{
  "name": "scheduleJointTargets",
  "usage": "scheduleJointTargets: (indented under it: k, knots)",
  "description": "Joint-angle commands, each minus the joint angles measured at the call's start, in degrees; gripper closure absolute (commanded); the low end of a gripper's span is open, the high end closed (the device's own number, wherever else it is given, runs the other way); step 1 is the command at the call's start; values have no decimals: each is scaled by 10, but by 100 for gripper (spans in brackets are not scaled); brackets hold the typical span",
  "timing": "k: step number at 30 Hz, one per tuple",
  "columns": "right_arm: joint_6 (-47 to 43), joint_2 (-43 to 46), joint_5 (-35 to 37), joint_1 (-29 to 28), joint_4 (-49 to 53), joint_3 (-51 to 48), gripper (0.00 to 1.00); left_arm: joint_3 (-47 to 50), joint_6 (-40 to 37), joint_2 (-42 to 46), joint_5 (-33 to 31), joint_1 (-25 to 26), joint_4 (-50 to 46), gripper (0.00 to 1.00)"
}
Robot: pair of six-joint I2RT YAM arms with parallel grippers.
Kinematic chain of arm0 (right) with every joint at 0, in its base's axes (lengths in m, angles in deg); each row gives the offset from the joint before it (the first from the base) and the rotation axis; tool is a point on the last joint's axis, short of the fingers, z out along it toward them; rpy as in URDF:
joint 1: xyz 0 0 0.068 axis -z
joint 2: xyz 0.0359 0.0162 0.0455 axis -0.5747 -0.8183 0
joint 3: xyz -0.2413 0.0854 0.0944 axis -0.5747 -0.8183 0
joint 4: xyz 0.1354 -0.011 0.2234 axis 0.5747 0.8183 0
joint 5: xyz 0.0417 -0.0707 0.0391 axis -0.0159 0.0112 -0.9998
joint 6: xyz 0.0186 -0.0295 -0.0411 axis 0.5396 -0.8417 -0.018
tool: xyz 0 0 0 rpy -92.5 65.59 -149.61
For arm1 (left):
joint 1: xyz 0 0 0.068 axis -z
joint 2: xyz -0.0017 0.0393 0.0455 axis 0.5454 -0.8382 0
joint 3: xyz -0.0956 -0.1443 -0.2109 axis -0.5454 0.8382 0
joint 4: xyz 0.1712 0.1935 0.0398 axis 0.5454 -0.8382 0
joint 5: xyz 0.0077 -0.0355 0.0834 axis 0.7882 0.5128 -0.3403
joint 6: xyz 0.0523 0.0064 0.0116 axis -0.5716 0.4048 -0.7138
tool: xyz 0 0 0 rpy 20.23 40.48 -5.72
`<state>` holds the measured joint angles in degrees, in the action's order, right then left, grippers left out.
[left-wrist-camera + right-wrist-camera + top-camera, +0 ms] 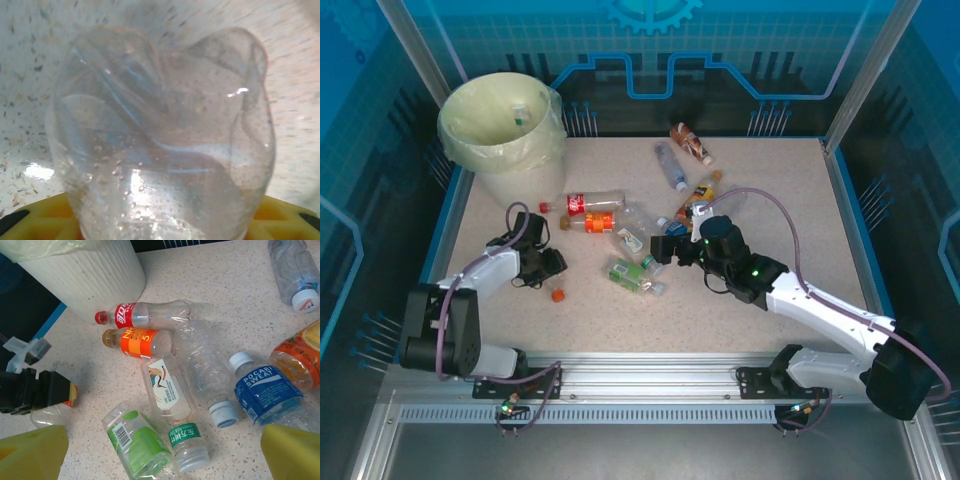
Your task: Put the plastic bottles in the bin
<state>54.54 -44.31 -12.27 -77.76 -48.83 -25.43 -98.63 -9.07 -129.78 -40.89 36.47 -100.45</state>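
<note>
The left gripper (546, 266), low near the left edge of the bench (780, 190), clamps a clear bottle (160, 135) between its yellow fingers, and the plastic looks dented. The bottle seems to rest on the bench, not yet lifted. The right gripper (682, 248) hangs wide and empty over the central heap. The bin (520, 182) stands at the far-left corner, with what looks like 1 bottle inside. About 10 plastic bottles (165, 385) lie loose mid-bench, so most of the job remains.
</note>
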Motion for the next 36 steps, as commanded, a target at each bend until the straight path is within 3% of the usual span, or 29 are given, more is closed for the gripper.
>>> scheduleJointTargets:
  k: [1,7,15,19,25,36]
  knots:
    - [-27,10,-37,4,-51,-12,0,-20,-13,58,38,-1,29,50]
    - [-12,4,-60,6,-178,-25,0,-85,-6,114,102,11,112,49]
    - [-41,-38,-154,7,-199,34,0,-204,39,69,155,11,240,50]
    - [-38,-39,-157,7,-193,43,0,-282,17,40,99,11,240,49]
    - [-40,-28,-147,7,-167,39,0,-412,-81,-41,-30,-5,222,50]
    - [-55,17,-106,7,-115,18,0,-603,-174,-202,-101,-86,195,50]
